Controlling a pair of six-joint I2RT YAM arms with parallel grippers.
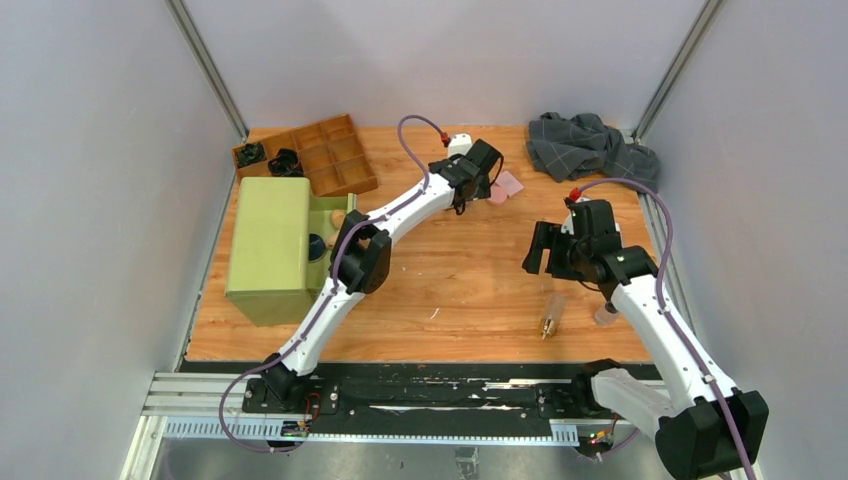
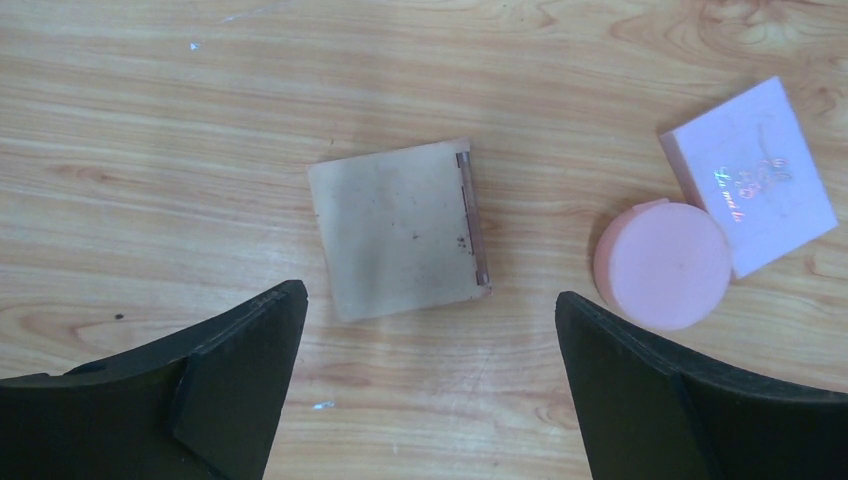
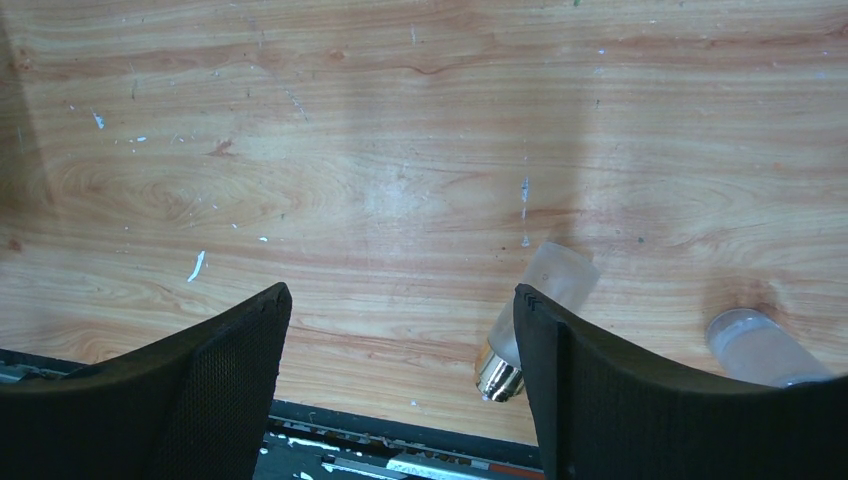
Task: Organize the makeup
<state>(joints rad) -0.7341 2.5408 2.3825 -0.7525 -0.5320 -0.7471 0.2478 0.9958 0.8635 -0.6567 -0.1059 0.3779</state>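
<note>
In the left wrist view a tan square pad (image 2: 400,230) lies flat on the wood. A pink disc (image 2: 662,265) lies to its right, touching a pink square pad (image 2: 748,175). My left gripper (image 2: 428,300) is open and empty, hovering just short of the tan pad; it also shows in the top view (image 1: 480,175) at the back middle. My right gripper (image 3: 400,295) is open and empty above the table's right part. A clear tube (image 3: 560,275) with a gold cap lies beside its right finger. A second frosted tube (image 3: 755,345) lies further right.
A green box (image 1: 270,250) stands at the left, with a beige item (image 1: 338,215) and a dark round item (image 1: 316,245) in its open side. A brown divided tray (image 1: 335,155) with black items sits at the back left. A grey checked cloth (image 1: 590,145) lies at the back right.
</note>
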